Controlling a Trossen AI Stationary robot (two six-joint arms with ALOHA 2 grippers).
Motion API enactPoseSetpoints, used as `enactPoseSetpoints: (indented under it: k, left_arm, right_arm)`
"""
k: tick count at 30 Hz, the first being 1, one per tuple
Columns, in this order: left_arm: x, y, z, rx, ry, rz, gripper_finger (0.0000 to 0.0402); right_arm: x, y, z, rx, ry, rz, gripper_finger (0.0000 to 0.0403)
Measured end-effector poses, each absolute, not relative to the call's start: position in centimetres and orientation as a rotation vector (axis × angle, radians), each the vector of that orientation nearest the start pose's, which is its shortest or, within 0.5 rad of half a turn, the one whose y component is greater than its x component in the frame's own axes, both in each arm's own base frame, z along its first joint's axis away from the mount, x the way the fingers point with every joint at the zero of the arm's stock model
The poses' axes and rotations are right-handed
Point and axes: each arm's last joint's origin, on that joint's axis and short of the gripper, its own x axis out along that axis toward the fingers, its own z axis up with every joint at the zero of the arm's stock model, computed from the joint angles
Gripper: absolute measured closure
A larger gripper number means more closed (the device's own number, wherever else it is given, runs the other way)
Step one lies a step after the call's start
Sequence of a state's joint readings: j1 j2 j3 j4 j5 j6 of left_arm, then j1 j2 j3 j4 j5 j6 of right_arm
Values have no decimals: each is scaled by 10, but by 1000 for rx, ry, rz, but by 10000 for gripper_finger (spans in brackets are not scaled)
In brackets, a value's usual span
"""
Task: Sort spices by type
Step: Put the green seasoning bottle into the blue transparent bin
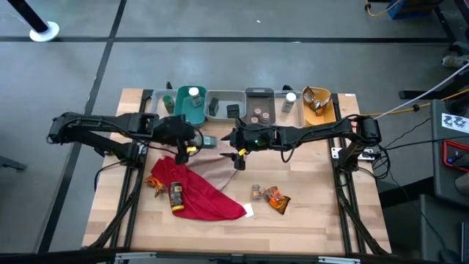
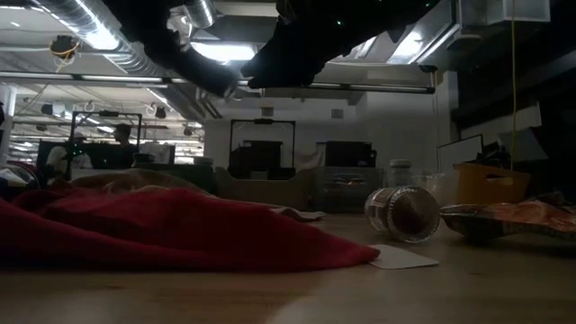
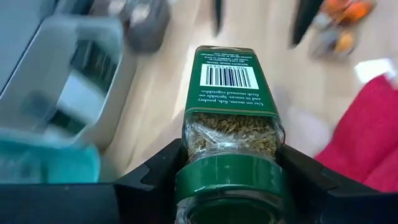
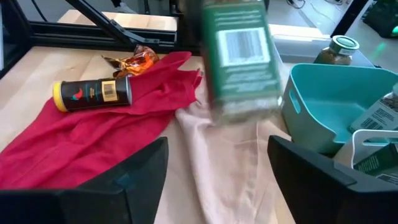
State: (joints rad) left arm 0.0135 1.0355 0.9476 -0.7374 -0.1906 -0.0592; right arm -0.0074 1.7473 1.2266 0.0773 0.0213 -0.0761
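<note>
Green-capped spice jar sits clamped in the left end effector, just beside the teal bin. Right end effector gapes wide and empty above the tan cloth, bare worktop beyond.

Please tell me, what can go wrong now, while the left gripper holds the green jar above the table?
1. The left gripper clamps the green spice jar only near its cap, so the long body might tilt or slip.
2. The right gripper stands open close beside the jar; the arms could bump.
3. The teal bin already holds a container, so the jar may land badly.
</note>
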Motion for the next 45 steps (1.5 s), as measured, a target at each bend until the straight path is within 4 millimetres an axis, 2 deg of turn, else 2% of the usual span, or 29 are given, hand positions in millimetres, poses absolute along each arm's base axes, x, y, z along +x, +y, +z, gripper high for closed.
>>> enactPoseSetpoints:
  k: [3,9,15,22,28,36,45]
  left_arm:
    - [191,16,310,-15,889,293,216]
    - [164,37,330,-138,1028,564,216]
    - [145,60,330,-332,1095,799,216]
    - [134,91,321,-473,1185,991,212]
    - [131,122,309,-619,1241,1072,214]
    - [135,156,285,-718,1379,1081,207]
    - [141,189,249,-804,1550,1048,205]
  right_arm:
    - [396,-4,252,-84,448,-24,128]
    - [395,-4,249,-85,475,-24,127]
    - [395,-4,250,-85,474,-23,127]
    - [395,-4,249,-85,479,-22,127]
    - [394,-4,247,-86,499,-21,127]
    - [390,-4,242,-86,565,-18,127]
    - [388,-4,238,-87,607,-16,127]
